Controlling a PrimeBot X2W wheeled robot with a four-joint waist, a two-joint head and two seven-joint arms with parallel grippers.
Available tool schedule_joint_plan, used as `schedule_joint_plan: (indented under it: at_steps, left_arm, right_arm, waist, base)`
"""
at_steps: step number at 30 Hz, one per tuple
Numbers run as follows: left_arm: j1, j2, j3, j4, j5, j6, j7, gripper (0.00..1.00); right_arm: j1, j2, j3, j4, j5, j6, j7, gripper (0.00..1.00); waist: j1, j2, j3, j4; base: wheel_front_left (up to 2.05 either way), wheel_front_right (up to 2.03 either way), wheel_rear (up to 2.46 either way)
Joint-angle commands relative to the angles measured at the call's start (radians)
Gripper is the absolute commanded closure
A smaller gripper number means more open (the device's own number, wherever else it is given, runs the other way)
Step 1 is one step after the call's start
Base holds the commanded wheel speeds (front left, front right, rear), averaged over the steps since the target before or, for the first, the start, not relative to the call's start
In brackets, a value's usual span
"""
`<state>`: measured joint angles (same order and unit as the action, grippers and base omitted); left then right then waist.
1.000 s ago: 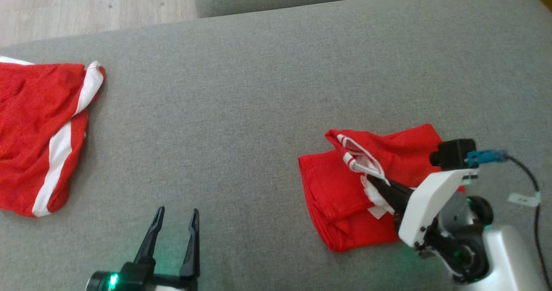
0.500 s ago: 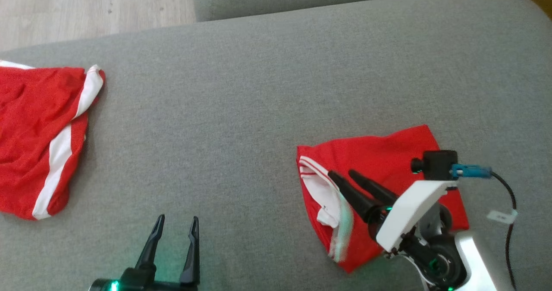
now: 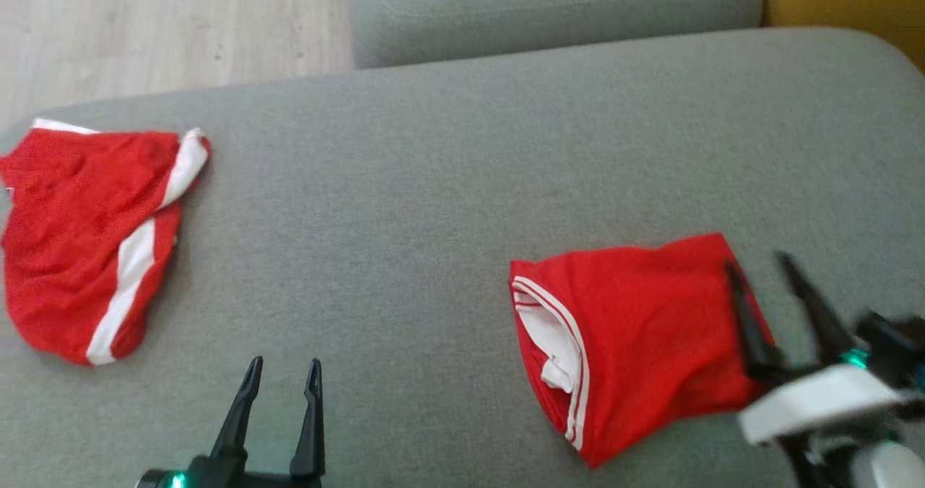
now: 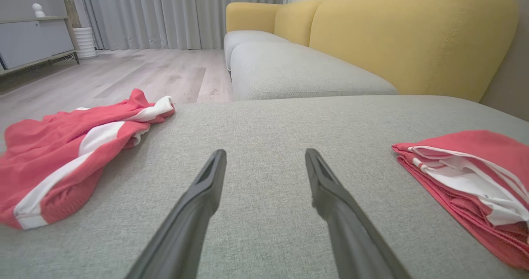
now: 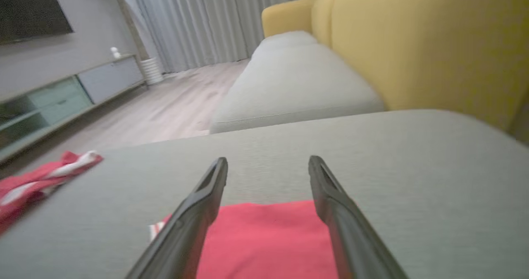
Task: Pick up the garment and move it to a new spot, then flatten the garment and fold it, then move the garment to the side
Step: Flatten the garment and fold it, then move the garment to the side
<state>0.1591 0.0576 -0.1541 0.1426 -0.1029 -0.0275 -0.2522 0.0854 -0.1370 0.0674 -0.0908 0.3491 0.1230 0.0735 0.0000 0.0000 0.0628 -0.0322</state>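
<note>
The garment (image 3: pixel 636 329), red with white-striped trim, lies folded on the grey cushion (image 3: pixel 433 199) at the right; it also shows in the left wrist view (image 4: pixel 475 175). My right gripper (image 3: pixel 759 267) is open and blurred. It hovers at the garment's right edge with nothing between its fingers. In the right wrist view the right gripper (image 5: pixel 268 163) points over the garment (image 5: pixel 264 237). My left gripper (image 3: pixel 283 369) stands open and empty near the cushion's front edge, well to the left of the garment, as the left wrist view (image 4: pixel 264 157) confirms.
A second red garment with a white stripe (image 3: pixel 94 235) lies crumpled at the cushion's far left edge. Another grey seat cushion (image 3: pixel 549 11) lies beyond, with a yellow backrest (image 4: pixel 413 35) to the right and wooden floor (image 3: pixel 159 25) at the back left.
My right gripper has opened, let go of the garment and drawn back to the right. The garment now lies flat and folded. The head view has shifted slightly.
</note>
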Motion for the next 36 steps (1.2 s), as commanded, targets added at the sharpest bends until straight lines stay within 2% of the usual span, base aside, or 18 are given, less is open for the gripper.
schedule_joint_plan:
  at_steps: [1, 2, 7, 11, 15, 36]
  left_arm:
    - [-0.013, -0.006, 0.043, -0.039, 0.013, -0.001, -0.010, 0.00]
    - [-0.013, -0.006, 0.043, -0.039, 0.013, -0.001, -0.010, 0.00]
    - [-0.006, -0.006, 0.045, -0.047, 0.020, -0.018, -0.010, 0.00]
    - [-0.009, -0.007, 0.057, -0.045, 0.025, -0.028, -0.010, 0.00]
    - [-0.005, -0.007, 0.070, -0.035, 0.032, -0.036, -0.010, 0.00]
    - [0.008, -0.007, 0.102, -0.003, 0.028, -0.029, -0.010, 0.00]
  right_arm:
    - [0.001, -0.013, -0.017, -0.010, -0.047, 0.008, -0.058, 0.00]
    - [0.001, -0.013, -0.017, -0.010, -0.047, 0.008, -0.058, 0.00]
    - [0.051, -0.007, -0.130, 0.097, -0.196, 0.008, -0.250, 0.00]
    - [0.070, 0.012, -0.163, 0.188, -0.261, 0.008, -0.320, 0.00]
    - [0.082, 0.036, -0.155, 0.270, -0.304, 0.008, -0.334, 0.00]
    - [0.063, 0.049, -0.136, 0.287, -0.280, 0.008, -0.335, 0.00]
  waist:
    - [0.0000, 0.0000, -0.021, 0.017]
    - [0.0000, 0.0000, -0.021, 0.017]
    - [0.0000, 0.0000, -0.057, 0.052]
    - [0.0000, 0.0000, -0.074, 0.074]
    - [0.0000, 0.0000, -0.085, 0.086]
    - [0.0000, 0.0000, -0.081, 0.083]
  base:
    - [0.00, 0.00, 0.00]
    - [0.00, 0.00, 0.00]
    - [0.00, 0.00, 0.00]
    - [0.00, 0.00, 0.00]
    - [0.00, 0.00, 0.00]
    - [0.00, 0.00, 0.00]
